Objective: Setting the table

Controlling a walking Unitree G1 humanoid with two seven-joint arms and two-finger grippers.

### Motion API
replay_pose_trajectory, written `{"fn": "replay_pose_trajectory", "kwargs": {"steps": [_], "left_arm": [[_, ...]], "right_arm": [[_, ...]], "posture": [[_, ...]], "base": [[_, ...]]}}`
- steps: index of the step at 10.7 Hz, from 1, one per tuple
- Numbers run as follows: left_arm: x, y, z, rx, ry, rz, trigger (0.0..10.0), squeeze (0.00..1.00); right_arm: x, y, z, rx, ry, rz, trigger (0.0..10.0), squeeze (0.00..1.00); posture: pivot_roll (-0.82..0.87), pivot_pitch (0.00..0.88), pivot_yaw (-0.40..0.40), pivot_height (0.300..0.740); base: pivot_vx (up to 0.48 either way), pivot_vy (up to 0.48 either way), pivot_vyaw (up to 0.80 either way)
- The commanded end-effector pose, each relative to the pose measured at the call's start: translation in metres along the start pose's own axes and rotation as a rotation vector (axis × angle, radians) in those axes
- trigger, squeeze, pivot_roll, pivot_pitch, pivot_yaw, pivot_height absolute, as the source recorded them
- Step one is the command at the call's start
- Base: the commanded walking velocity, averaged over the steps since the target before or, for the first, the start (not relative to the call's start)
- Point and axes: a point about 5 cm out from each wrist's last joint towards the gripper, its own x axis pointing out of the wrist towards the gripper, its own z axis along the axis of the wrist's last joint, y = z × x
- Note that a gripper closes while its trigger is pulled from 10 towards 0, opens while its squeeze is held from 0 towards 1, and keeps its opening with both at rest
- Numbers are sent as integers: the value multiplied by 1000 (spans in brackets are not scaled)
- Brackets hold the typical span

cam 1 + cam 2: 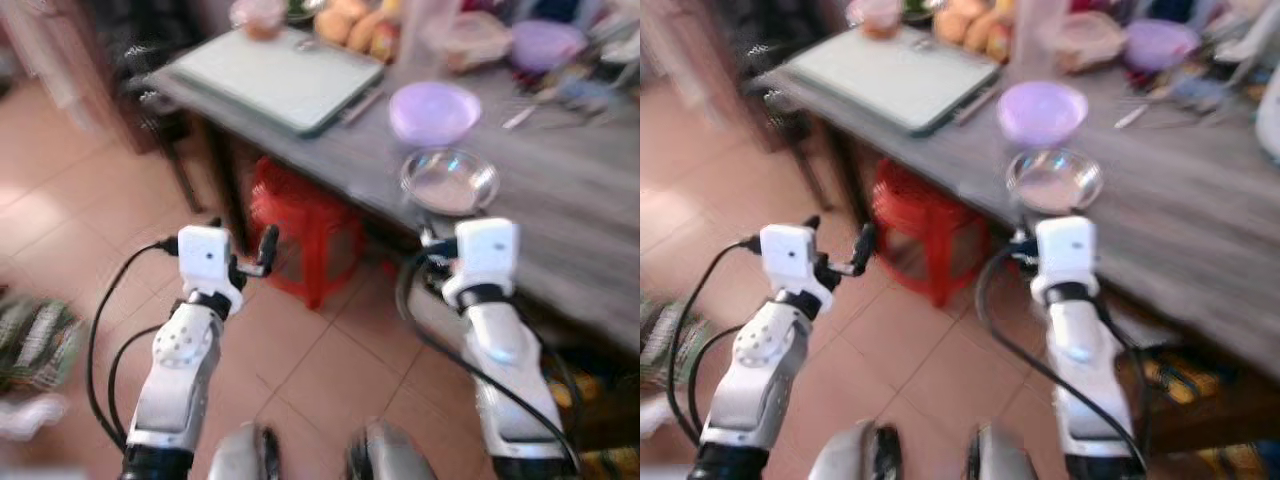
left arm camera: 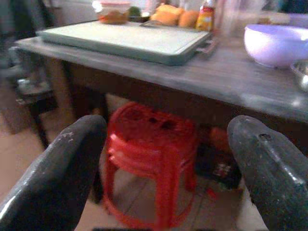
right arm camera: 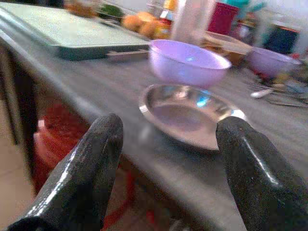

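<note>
Right gripper (image 3: 166, 163) stood with fingers spread wide, nothing held, level with the near edge of the worktop (image 1: 560, 190) and aimed at the steel dish (image 1: 449, 181). Left gripper (image 2: 163, 168) was likewise wide open and empty, out over the floor, facing the red stool (image 1: 300, 225) under the worktop. The dish lay flat just inside the near edge, touching or nearly touching the purple bowl (image 1: 433, 111) behind it; the head views were blurred, so contact could not be settled. The dish was round, with no long axis and no heading; its opening faced up, rim sloping outward. Judgement: approach step, dish not yet reached. To do it well, come in low, take the near rim with one finger over and one under, and lift clear without nudging the bowl. The shallow, slick rim may slip.
</note>
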Motion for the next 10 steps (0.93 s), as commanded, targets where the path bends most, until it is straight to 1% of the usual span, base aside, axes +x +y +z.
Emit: {"fn": "replay_pose_trajectory", "kwargs": {"steps": [1, 3, 4, 5, 6, 7, 8, 9, 10], "left_arm": [[-1, -2, -1, 1, 6, -8, 10000, 0], [-1, -3, -1, 3, 8, -14, 10000, 0], [0, -3, -1, 2, 8, -15, 10000, 0], [1, -3, 0, 2, 7, -16, 10000, 0], [1, -3, 1, 2, 5, -16, 10000, 0], [-1, -3, 0, 1, 7, -16, 10000, 0], [-2, -4, 0, 1, 10, -17, 10000, 0], [-2, -4, 0, 2, 11, -19, 10000, 0], [-1, -4, 0, 2, 14, -24, 10000, 0]], "right_arm": [[-3, -5, -6, 2, 13, -43, 10000, 0], [-4, -6, -9, 65, 42, -19, 10000, 0], [-5, 0, -5, 119, 27, 56, 10000, 0], [-4, -1, -4, 77, 16, 40, 10000, 0], [-4, -5, -6, 123, 32, 20, 10000, 0], [-6, -8, -10, 90, 51, -5, 10000, 0], [-5, -7, -10, 73, 60, -4, 10000, 0], [-4, -3, -10, 75, 54, 5, 10000, 0], [-2, -3, -10, 121, 58, -52, 10000, 0]], "posture": [[-76, 118, 35, 740], [-75, 122, 34, 740], [-76, 127, 35, 740], [-75, 131, 36, 740], [-75, 136, 37, 740], [-72, 143, 38, 740], [-73, 144, 41, 740], [-73, 146, 40, 740], [-73, 149, 42, 740]], "base": [[-285, 0, 0], [-287, 0, 0], [-300, 0, 0], [-300, 0, 0], [-296, 0, 0], [-292, 0, 0], [-292, 0, 0], [-292, 0, 0], [-292, 0, 0]]}}
